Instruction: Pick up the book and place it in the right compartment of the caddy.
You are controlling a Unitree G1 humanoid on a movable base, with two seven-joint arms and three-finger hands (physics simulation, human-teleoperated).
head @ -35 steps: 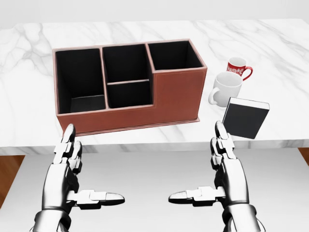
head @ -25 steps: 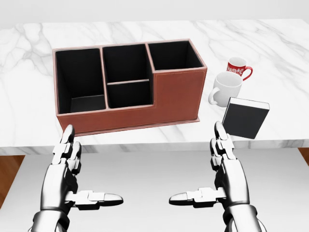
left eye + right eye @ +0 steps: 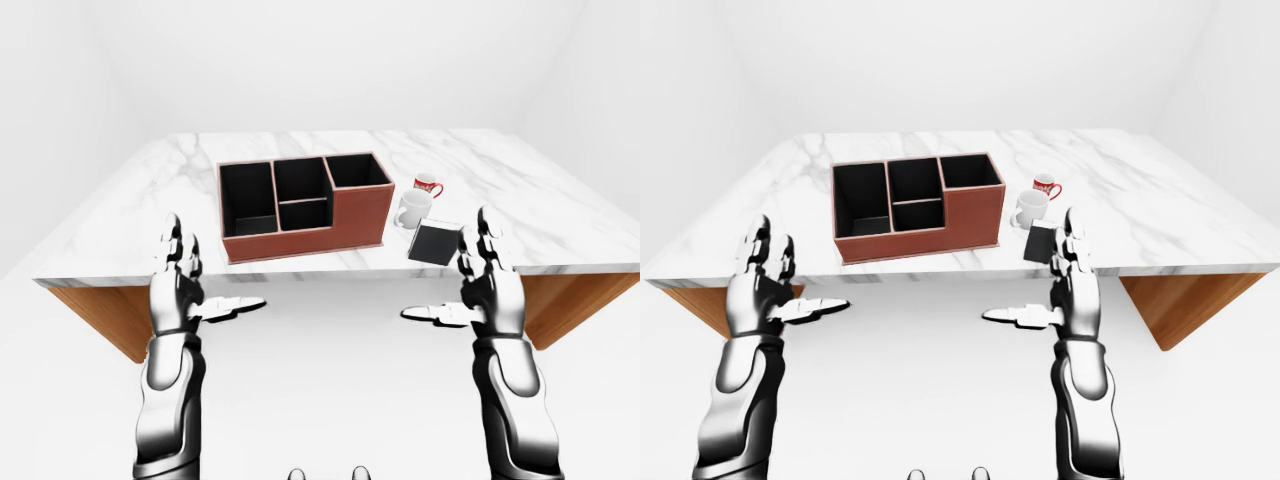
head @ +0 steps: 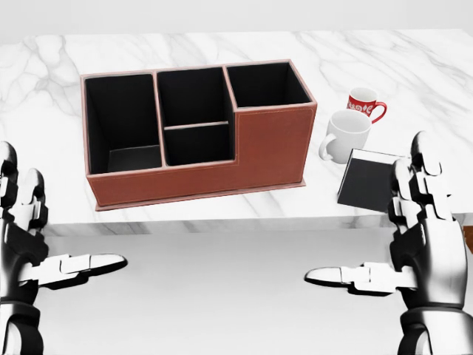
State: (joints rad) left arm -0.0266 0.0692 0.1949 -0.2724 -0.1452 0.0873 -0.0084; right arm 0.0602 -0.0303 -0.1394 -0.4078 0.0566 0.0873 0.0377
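Observation:
The book (image 4: 367,182), dark-covered with white page edges, lies on the marble table (image 4: 414,66) near its lower edge, just right of the caddy. The brown caddy (image 4: 273,148) has several black compartments, and its right compartment (image 4: 266,83) holds nothing. My right hand (image 4: 373,229) is open below the table's edge. Its fingers (image 4: 421,185) are upright and cover the book's right edge in the head view, with no grip on it. My left hand (image 4: 70,222) is open at the far left, below the caddy's left end and apart from everything.
A white mug (image 4: 346,134) stands directly above the book in the head view, with a red mug (image 4: 363,103) beyond it. Wooden table supports (image 3: 565,300) show under both ends of the tabletop. White floor lies below the table's edge.
Both hands have swung outward, away from each other, and risen a little. The right hand now overlaps the book's right side in the head view. Caddy, book and mugs have not moved.

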